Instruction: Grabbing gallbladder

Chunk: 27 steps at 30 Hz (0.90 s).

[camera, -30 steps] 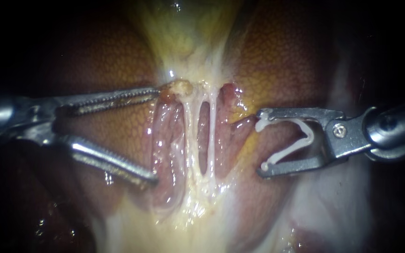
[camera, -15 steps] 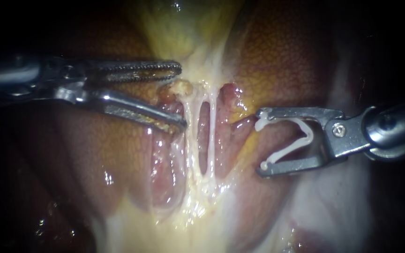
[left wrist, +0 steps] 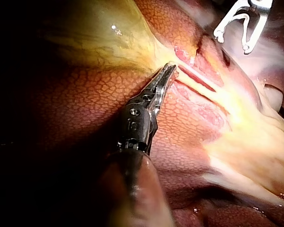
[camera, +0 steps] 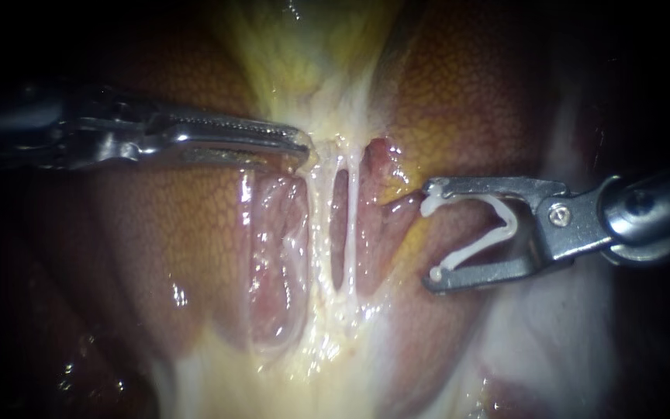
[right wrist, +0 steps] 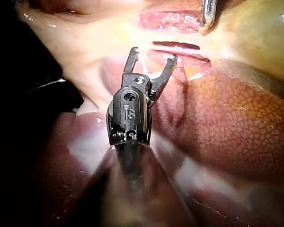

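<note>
Two tools show: left tool (camera: 298, 147) pinches the gallbladder (camera: 300, 66) edge, grip partly hidden; right tool (camera: 434, 234) clasps a clip (camera: 512, 224).

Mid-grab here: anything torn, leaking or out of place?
Nothing stands out. The left instrument has its jaws shut on the yellowish gallbladder above two pale tubes, with no tear or leak visible. The right instrument holds a white clip beside them, on neither tube.

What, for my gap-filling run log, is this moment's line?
left instrument: jaws shut on gallbladder | right instrument: jaws hold clip, apart from tubes
</note>
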Tool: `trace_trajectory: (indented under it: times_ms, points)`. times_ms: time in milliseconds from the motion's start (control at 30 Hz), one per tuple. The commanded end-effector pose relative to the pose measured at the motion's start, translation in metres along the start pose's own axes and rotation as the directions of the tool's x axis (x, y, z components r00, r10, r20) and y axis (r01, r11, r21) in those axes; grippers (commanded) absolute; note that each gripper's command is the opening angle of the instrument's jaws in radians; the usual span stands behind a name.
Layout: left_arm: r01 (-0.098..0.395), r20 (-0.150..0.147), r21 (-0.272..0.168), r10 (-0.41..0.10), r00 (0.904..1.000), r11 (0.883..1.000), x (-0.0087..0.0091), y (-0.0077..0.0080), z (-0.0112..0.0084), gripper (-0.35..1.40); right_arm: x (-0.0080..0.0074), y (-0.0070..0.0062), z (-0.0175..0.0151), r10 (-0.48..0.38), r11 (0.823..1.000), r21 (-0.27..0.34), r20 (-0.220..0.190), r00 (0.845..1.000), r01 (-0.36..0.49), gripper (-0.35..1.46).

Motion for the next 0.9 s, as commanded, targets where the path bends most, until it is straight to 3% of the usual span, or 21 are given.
trace_trajectory:
  times_ms: [33,200,400,700,900]
  points:
    - [0.0,0.001,0.001,0.0,1.0,1.0,-0.0002,-0.0001,-0.0004,-0.35,0.0,0.0,0.0,0.0,1.0,0.0,0.0,1.0,0.0,0.59]
    - [0.028,-0.003,0.002,-0.028,0.9996,1.0,-0.0009,-0.0004,-0.0013,-0.35,0.0,0.0,0.0,0.0,1.0,0.0,0.0,1.0,0.0,0.59]
    - [0.057,-0.007,-0.004,-0.057,0.9983,0.998,-0.0038,-0.0006,-0.0034,-0.35,0.0,0.0,0.0,0.0,1.0,0.0,0.0,1.0,0.0,0.59]
    - [0.101,0.05,-0.035,-0.099,0.9938,0.994,-0.007,0.0015,-0.0074,-0.35,0.0,0.0,0.0,0.0,1.0,0.0,0.0,1.0,0.0,0.59]
    - [0.123,0.06,-0.066,-0.119,0.9911,0.99,-0.007,0.002,-0.0085,-0.35,0.0,0.0001,0.0,0.0,1.0,0.0,0.0,1.0,0.0,0.59]
